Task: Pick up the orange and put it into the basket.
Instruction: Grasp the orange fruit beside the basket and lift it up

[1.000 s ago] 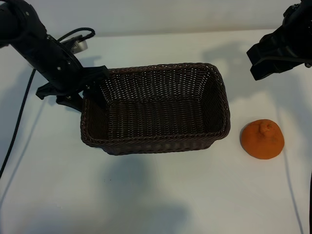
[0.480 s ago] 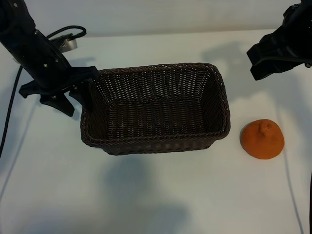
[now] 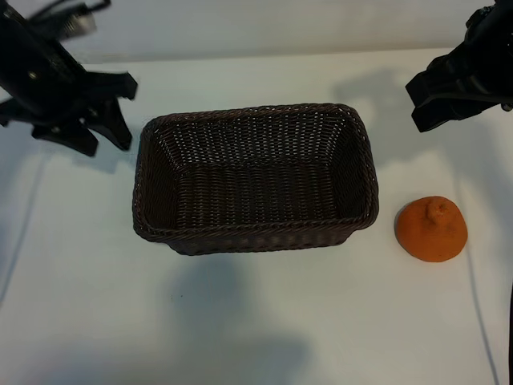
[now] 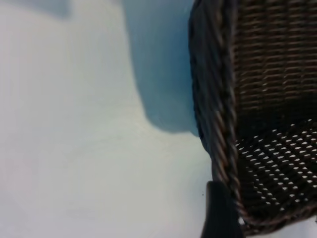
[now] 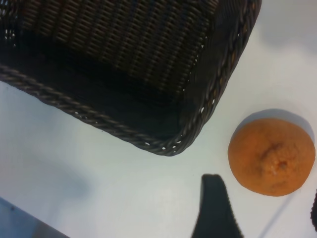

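Gaping empty, both jaws sit half cropped; orange (image 3: 431, 228) beside basket (image 3: 254, 237).

Left pincer (image 3: 100, 132) pulled away from basket (image 3: 255, 233) left rim, now apart, farther back-left.

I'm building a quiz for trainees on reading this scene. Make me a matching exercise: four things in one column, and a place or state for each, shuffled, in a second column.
Things:
1. orange
2. basket
3. left gripper
4. right gripper

Places or states:
A. open, off the basket's left end
B. on the table to the right of the basket
C. empty, mid-table
D. open, raised behind the orange

Pairs: 1-B, 2-C, 3-A, 4-D
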`<action>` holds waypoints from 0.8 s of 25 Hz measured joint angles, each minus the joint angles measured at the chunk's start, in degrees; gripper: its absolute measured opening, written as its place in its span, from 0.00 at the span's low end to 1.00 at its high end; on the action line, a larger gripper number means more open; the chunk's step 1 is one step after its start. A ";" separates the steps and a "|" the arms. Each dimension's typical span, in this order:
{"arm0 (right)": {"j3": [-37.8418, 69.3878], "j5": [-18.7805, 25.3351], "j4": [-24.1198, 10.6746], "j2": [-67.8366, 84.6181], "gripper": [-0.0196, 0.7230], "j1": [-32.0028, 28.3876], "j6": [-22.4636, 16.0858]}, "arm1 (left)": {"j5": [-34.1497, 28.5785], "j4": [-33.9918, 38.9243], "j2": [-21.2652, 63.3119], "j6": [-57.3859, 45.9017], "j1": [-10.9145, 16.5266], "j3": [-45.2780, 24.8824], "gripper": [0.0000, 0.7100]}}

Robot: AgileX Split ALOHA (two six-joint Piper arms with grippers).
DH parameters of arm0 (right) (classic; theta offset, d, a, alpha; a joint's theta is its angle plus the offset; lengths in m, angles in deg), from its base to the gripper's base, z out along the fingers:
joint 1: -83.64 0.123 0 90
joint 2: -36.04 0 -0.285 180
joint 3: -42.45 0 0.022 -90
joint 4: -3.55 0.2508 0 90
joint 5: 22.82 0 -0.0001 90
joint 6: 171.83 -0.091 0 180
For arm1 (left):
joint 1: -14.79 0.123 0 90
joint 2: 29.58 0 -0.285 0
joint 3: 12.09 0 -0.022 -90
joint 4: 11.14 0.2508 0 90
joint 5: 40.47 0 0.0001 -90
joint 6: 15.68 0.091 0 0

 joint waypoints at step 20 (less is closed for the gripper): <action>0.00 0.35 0.00 0.00 0.64 0.00 0.06 | 0.00 -6.97 7.10 4.50 2.50 0.05 0.69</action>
